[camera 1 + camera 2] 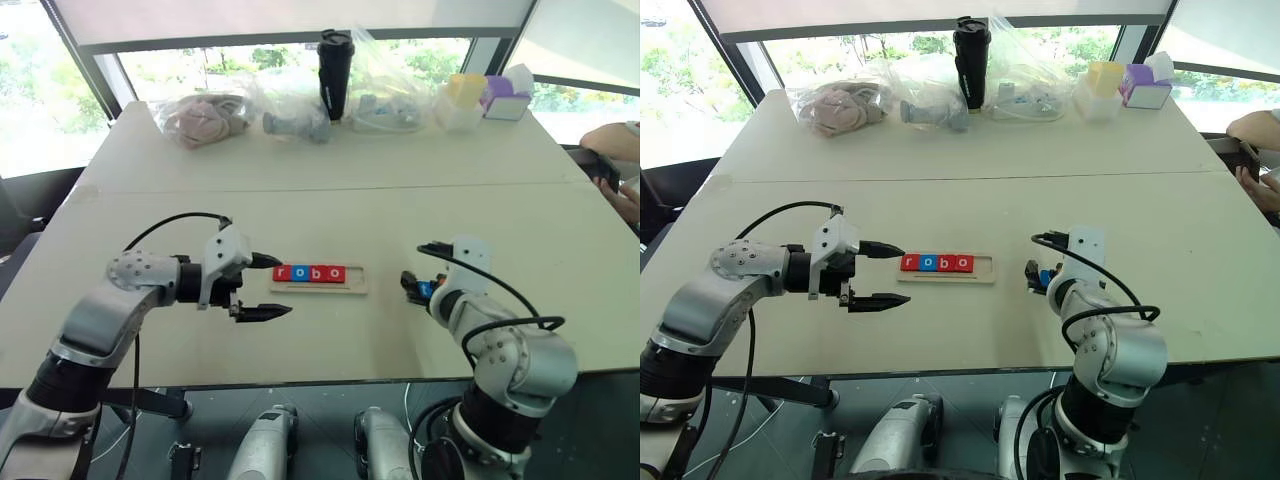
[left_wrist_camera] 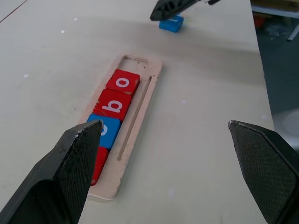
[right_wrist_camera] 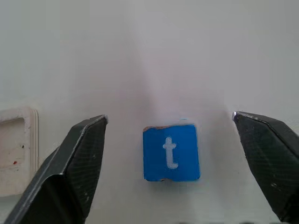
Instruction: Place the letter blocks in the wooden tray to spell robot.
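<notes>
The wooden tray (image 1: 357, 279) lies at mid-table, holding a row of letter blocks (image 1: 309, 273): red r, blue o, red b (image 2: 112, 105) and red o (image 2: 123, 81). Its right end slot (image 2: 134, 61) is bare. My left gripper (image 1: 285, 286) hovers open just left of the tray, fingers pointing along it. To the tray's right, a blue block with a white t (image 3: 171, 152) lies flat on the table. My right gripper (image 3: 169, 116) stands open over it, one finger on each side and neither touching it.
Along the table's far edge sit clear plastic bags (image 1: 205, 118), a black tumbler (image 1: 336, 62) and small coloured boxes (image 1: 505, 98). A person's hand (image 1: 625, 195) shows at the right edge. A seam (image 1: 320, 188) crosses the table.
</notes>
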